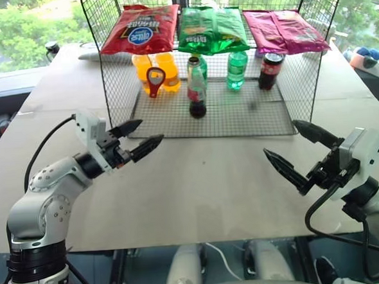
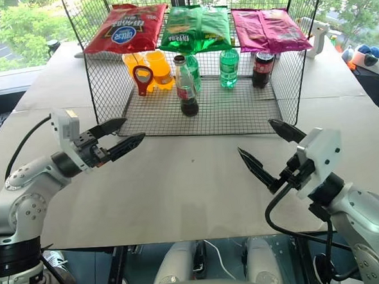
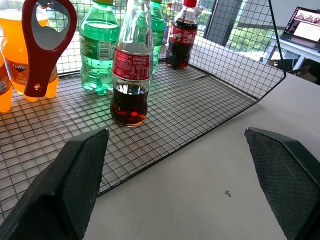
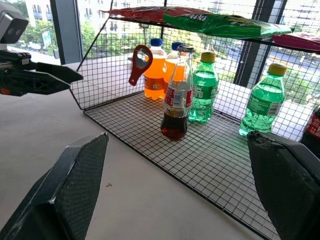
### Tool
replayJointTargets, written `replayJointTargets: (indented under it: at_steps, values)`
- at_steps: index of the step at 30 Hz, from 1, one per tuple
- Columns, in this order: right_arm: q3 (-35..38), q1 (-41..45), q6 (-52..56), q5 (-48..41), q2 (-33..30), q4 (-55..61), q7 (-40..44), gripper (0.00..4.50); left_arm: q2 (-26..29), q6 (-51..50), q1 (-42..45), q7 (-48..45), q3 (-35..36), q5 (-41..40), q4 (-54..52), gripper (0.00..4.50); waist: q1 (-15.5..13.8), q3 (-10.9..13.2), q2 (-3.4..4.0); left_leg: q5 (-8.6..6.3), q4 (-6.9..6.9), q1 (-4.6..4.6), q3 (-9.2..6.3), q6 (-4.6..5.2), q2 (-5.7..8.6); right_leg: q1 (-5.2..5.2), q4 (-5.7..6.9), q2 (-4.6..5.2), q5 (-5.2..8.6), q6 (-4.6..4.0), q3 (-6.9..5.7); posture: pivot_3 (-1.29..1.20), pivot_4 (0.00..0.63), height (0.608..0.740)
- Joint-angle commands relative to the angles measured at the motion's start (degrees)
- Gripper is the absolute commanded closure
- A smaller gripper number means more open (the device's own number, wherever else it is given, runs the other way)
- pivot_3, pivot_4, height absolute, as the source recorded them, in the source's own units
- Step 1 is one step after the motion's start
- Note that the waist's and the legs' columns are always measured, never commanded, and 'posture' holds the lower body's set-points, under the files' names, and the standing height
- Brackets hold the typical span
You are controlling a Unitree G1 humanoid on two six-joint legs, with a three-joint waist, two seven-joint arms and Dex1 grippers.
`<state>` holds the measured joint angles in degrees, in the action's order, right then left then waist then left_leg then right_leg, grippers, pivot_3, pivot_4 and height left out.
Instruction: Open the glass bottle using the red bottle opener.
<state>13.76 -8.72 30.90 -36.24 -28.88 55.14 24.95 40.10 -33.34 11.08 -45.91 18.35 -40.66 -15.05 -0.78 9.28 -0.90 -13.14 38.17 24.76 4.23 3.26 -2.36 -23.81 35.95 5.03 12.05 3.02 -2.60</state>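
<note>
On the pale tabletop (image 1: 198, 180), at the left, the left gripper (image 1: 139, 137) is hovering with its two black fingers spread wide and holding nothing, pointing toward the front edge of a black wire-mesh rack (image 1: 220, 111) that is standing farther back. Inside that rack, going from left to right, two orange plastic soda bottles (image 1: 154, 70) are standing at the back, and the flat red bottle opener (image 1: 154, 81) with its large oval ring head is hanging in front of them, handle down, well apart from either gripper. Just to the right, the small clear glass bottle (image 1: 196, 90) of dark cola, with a red label band and its crown cap on, is standing upright on the mesh floor near the middle, nearer the front than the other bottles. Behind it a green plastic bottle (image 2: 193, 71) is standing, another green plastic bottle (image 1: 236, 69) is standing farther right, and a fatter dark plastic cola bottle (image 1: 271, 71) with a red cap is standing near the right wall. On the rack's top shelf a red snack bag (image 1: 141, 29), a green snack bag (image 1: 211, 30) and a magenta snack bag (image 1: 284, 30) are lying side by side. At the right, the right gripper (image 1: 299, 149) is hovering over the table in front of the rack, its black fingers also spread wide and empty.
</note>
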Motion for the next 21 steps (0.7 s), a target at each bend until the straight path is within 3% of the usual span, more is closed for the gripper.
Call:
replayJointTargets:
  at_steps: [1, 7, 16, 21]
  values:
    - [-0.24, 0.27, -1.96, -0.74, -0.15, 2.52, -0.19, 0.03, 0.59, 1.72, 2.59, 0.48, 0.65, 1.27, 1.68, 0.0, -0.01, 0.0, 0.0, 0.0, 0.0, 0.0, 0.0, 0.0, 0.0, 0.0, 0.0, 0.0, 0.0, 0.0, 0.0, 0.0, 0.15, 0.74]
    - [-2.4, -0.31, -6.43, 0.97, 0.49, 4.16, 0.54, 0.03, 0.08, 3.97, 12.75, 2.87, -1.52, 6.13, 11.4, 0.0, -0.07, -0.01, -0.02, 0.01, 0.05, -0.01, -0.06, 0.0, 0.04, 0.04, 0.0, -0.05, 0.1, 0.18, -0.06, 0.0, 0.15, 0.74]
    - [-4.68, -3.58, -11.32, 4.89, 1.11, 3.93, 0.99, 0.03, -0.72, 4.53, 17.76, 3.17, -2.96, 8.25, 15.62, 0.0, 0.0, 0.0, -0.04, 0.0, 0.03, 0.0, 0.02, 0.02, 0.09, 0.04, 0.0, -0.11, 0.0, 0.02, 0.03, 0.0, 0.15, 0.74]
    - [-5.81, -4.32, -12.78, 6.48, 1.15, 3.65, 1.13, 0.03, -0.67, 6.15, 22.12, 4.71, -5.62, 13.3, 20.44, 0.0, -0.1, -0.01, -0.05, 0.0, 0.08, 0.0, 0.0, 0.03, 0.11, 0.08, 0.01, -0.1, 0.09, 0.19, 0.02, 0.0, 0.15, 0.74]
